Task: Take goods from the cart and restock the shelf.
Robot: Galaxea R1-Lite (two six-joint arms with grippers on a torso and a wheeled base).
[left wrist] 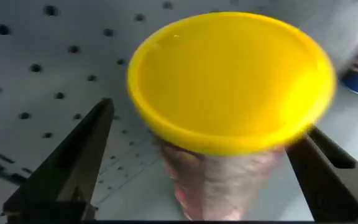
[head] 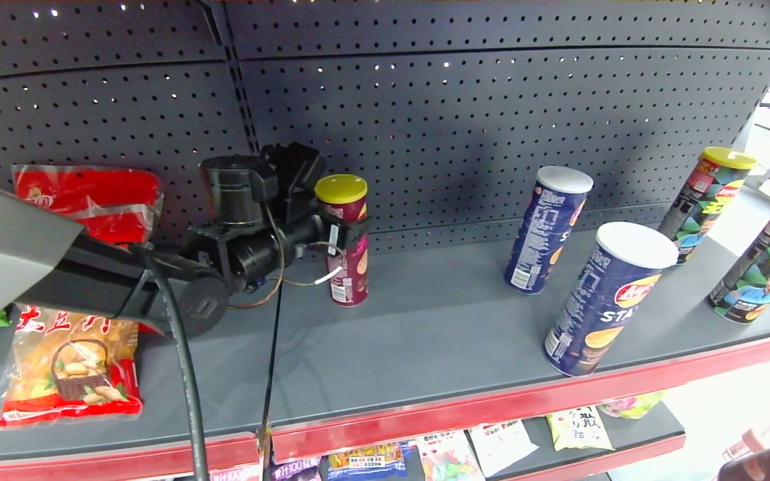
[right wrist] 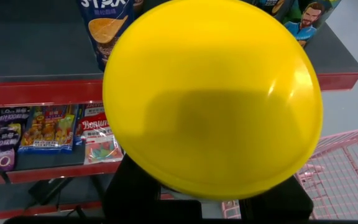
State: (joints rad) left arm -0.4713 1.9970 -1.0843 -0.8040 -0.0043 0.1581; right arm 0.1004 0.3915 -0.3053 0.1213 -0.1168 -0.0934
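A: What's nearest?

B: The right gripper (right wrist: pixel 207 204), at the bottom of its wrist view. It pinches a second can (right wrist: pixel 213 99) under its yellow lid. It hangs in front of the shelf, with the pink cart (right wrist: pixel 347 168) at lower right.

A: And on the shelf (head: pixel 425 334)?

B: Toward the front edge there's a peanut bag (head: pixel 67 364) at lower left and blue cans (head: pixel 609 300) at right. Farther in, centre-left of the head view, the can (head: pixel 351 270) stands upright on the shelf, near the pegboard (head: pixel 465 133).

A: Is the left gripper (head: pixel 347 230) holding it?

B: No. It's spread round the can just under the lid. In the wrist view both fingers (left wrist: pixel 79 155) stand off the body, with a gap on each side.

A: So the step is closing on the can.

B: I'd say so. The lid is wider than the body, so I'd ease straight in under it, level rather than upward. Otherwise a finger may catch the rim and tip the can. Keep the jaws wide until the tips are past it.

A: Anything else to mind?

B: A white lead (head: pixel 330 272) loops just beside the can's lower half. It could drag on the can as the arm moves, so go slowly. After that, the second can looks due for the bare stretch between this can and the blue cans.
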